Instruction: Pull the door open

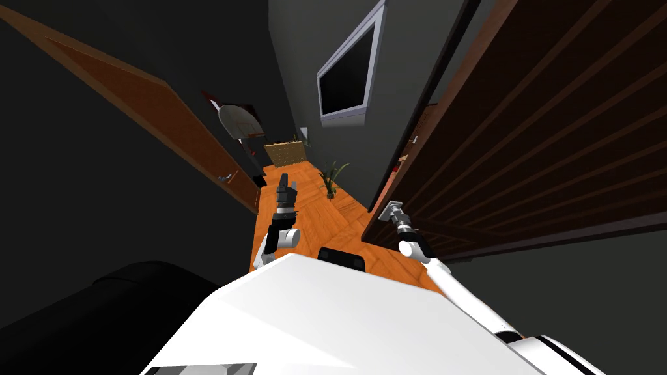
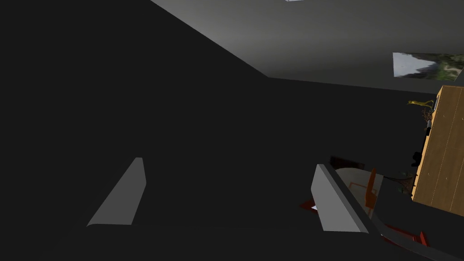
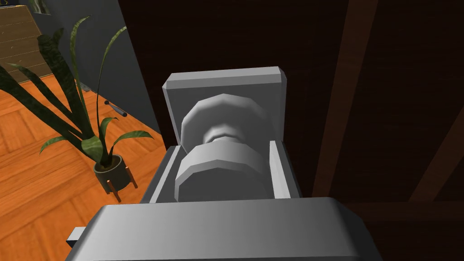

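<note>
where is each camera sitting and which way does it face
Head view: on the head, looking steeply down at the wooden floor; the left pincer and right pincer show.
Left wrist view: on the left hand, facing a dark wall; its open fingers show.
Right wrist view: on the right hand, facing the dark slatted door; its fingers clamp the grey knob.
Shared: head and right wrist views both show the potted plant.
</note>
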